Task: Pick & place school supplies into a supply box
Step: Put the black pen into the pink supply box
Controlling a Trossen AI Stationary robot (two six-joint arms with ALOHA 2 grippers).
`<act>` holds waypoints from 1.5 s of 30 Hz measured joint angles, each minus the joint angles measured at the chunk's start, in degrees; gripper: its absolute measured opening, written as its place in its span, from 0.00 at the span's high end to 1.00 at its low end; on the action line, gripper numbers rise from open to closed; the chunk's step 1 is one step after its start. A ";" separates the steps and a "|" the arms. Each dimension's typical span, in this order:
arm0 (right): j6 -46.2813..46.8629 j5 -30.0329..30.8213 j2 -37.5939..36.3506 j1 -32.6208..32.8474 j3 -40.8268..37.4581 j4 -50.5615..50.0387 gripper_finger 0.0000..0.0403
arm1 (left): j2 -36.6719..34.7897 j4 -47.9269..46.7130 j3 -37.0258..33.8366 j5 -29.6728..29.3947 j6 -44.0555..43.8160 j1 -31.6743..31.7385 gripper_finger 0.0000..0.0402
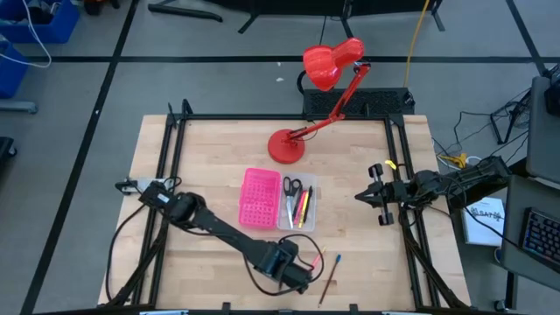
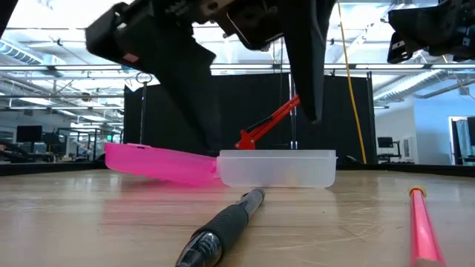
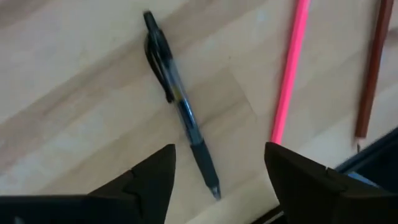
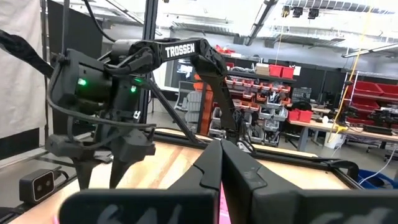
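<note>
My left gripper [image 3: 217,183] is open and hovers low over the table's near edge [image 1: 297,273]. It points down, with a finger on each side of the tip end of a black pen [image 3: 179,102] lying flat on the wood. A pink pen [image 3: 289,68] and a brown pencil [image 3: 373,68] lie just to its right. The supply box [image 1: 276,201] lies open mid-table: the pink half [image 2: 159,163] tilts, and the clear half [image 2: 278,169] holds scissors [image 1: 290,187] and several pens. My right gripper [image 4: 221,165] is shut and waits above the table's right side [image 1: 376,194].
A red desk lamp [image 1: 328,66] stands with its round base [image 1: 286,144] on the table's far middle, behind the box. A black frame [image 1: 175,131] runs along the table's sides. Bare wood [image 1: 201,157] lies left of the box.
</note>
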 joint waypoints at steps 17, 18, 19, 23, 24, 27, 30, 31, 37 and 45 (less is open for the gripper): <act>0.16 0.09 0.00 0.01 0.00 -0.56 1.00 | -0.24 8.24 -9.07 4.82 1.29 0.25 0.36; 0.16 0.11 0.00 0.02 0.00 -0.57 1.00 | -0.35 8.31 -9.72 4.96 1.28 0.39 0.36; 0.16 0.11 0.00 0.00 -0.02 -0.60 1.00 | -0.52 8.56 -10.55 5.39 1.20 0.56 0.36; 0.05 0.11 0.00 0.01 0.00 -0.62 1.00 | -0.72 9.85 -14.16 8.62 -1.44 1.55 0.37; 0.03 0.11 0.00 0.01 0.00 -0.60 1.00 | -0.74 10.30 -14.89 9.36 -1.72 1.89 0.37; 0.01 0.13 0.00 0.02 -0.02 -0.59 1.00 | -0.96 12.51 -17.08 9.89 -1.62 2.68 0.37; -0.01 0.13 0.00 0.01 -0.01 -0.57 1.00 | -0.94 14.00 -17.49 9.49 -0.02 2.94 0.37; 0.00 0.13 0.00 0.00 0.00 -0.58 1.00 | -0.94 14.32 -17.53 9.24 0.05 2.90 0.37; -0.01 0.13 0.00 0.01 0.00 -0.58 1.00 | -0.94 16.18 -17.49 5.58 -0.13 1.30 0.38; 0.01 0.13 0.00 0.02 0.00 -1.43 1.00 | -0.86 16.29 -17.51 -6.98 -5.65 -2.57 0.50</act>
